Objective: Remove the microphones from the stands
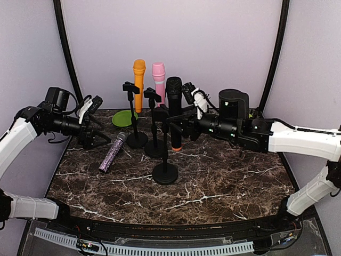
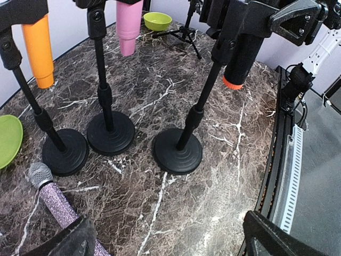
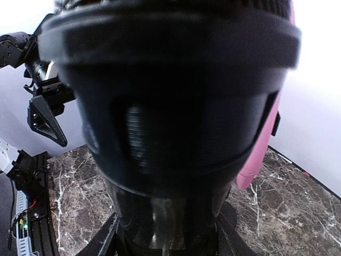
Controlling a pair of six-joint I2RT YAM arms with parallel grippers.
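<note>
A black microphone (image 1: pixel 173 101) with an orange end (image 2: pixel 233 83) stands upright at the clip of the front stand (image 1: pixel 165 173). My right gripper (image 1: pixel 179 126) is shut on its body. In the right wrist view the microphone's head (image 3: pixel 176 90) fills the frame, with my right gripper (image 3: pixel 170 237) closed around the body below it. Whether the clip still holds the microphone I cannot tell. My left gripper (image 1: pixel 100 122) hangs open at the table's left with nothing in it, its fingers spread wide (image 2: pixel 170 234). A purple glitter microphone (image 1: pixel 113 152) lies flat on the table just below it.
Two more black stands (image 1: pixel 137 140) (image 1: pixel 155 148) are behind the front one. An orange microphone (image 1: pixel 139 80) and a pink one (image 1: pixel 159 80) stand upright at the back. A green plate (image 1: pixel 124 118) lies at the back left, a green bowl (image 2: pixel 157 20) at the far side.
</note>
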